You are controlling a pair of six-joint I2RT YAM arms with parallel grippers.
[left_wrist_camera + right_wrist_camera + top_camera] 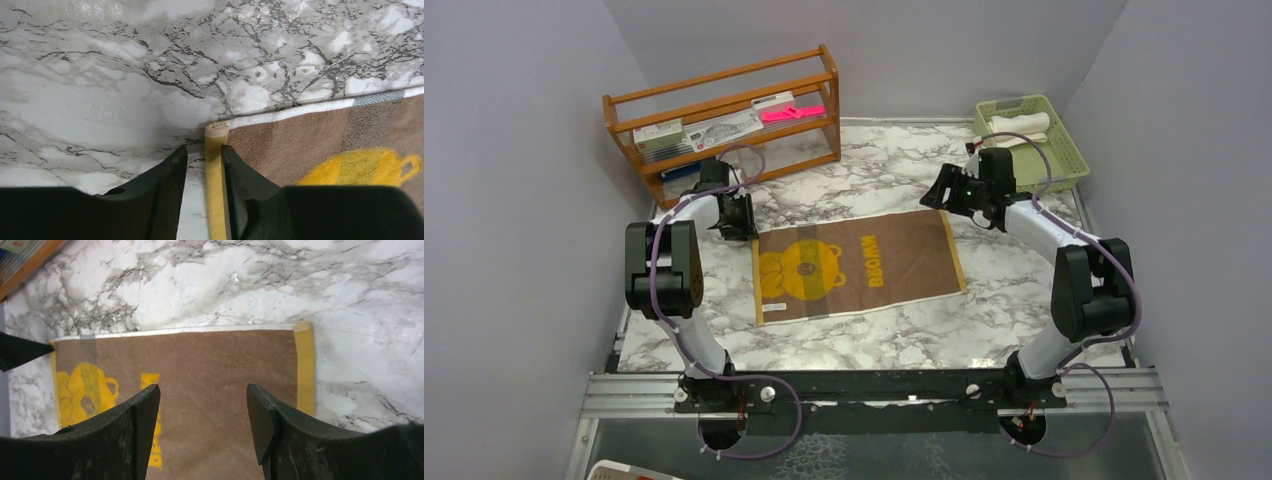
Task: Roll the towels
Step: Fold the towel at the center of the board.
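Observation:
A brown towel (859,265) with a yellow bear print and yellow end borders lies flat on the marble table. My left gripper (746,218) is low at its far left corner. In the left wrist view the jaws (204,152) are narrowly open and straddle the yellow hem (215,170), with a gap showing on the left side. My right gripper (939,190) hovers open over the towel's far right part (210,365), with its jaws (202,395) wide apart and empty. A rolled cream-white towel (1019,124) lies in the green basket.
A pale green basket (1076,155) stands at the back right. A wooden shelf (724,110) with papers and a pink item stands at the back left. The left gripper's fingertip (20,350) shows at the left edge of the right wrist view.

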